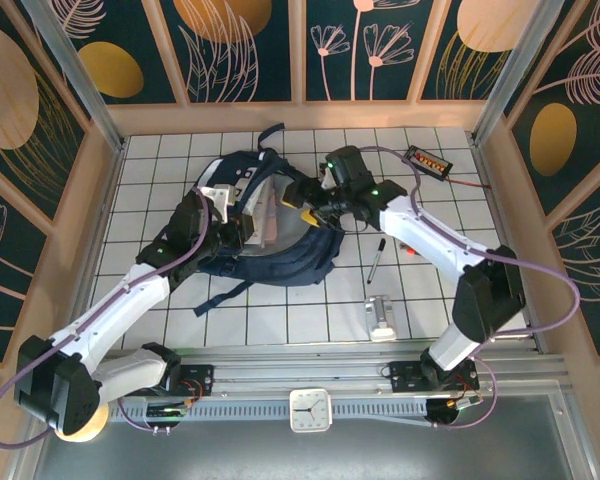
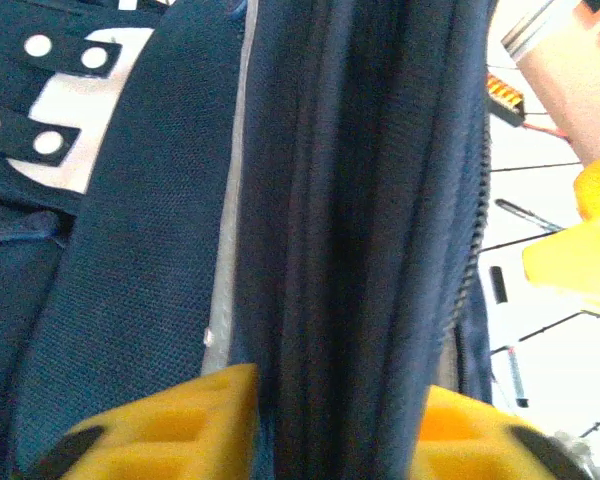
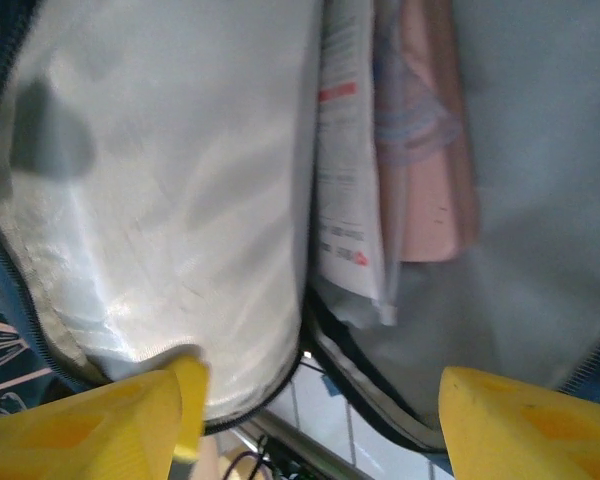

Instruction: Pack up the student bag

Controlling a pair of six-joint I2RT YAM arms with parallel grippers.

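The student bag [image 1: 270, 262], navy with grey stripes and a white-grey patch [image 2: 75, 130], lies mid-table with its main compartment held open. My left gripper [image 1: 237, 228] is partly open around a thick fold of the bag's navy zipper edge [image 2: 360, 250], which fills the gap between its yellow fingers [image 2: 170, 430]. My right gripper [image 1: 308, 197] hovers at the bag's mouth, open, with its fingers [image 3: 530, 425] wide apart. Inside, against the pale lining [image 3: 170, 200], stand a printed white booklet [image 3: 345, 200] and a pink book [image 3: 430, 170].
A black pen [image 1: 376, 260] and a small metal stapler-like item [image 1: 382, 318] lie right of the bag. A black box with orange parts [image 1: 427, 160] sits at the back right. A white clock [image 1: 310, 410] rests on the front rail. Wooden walls ring the tiled table.
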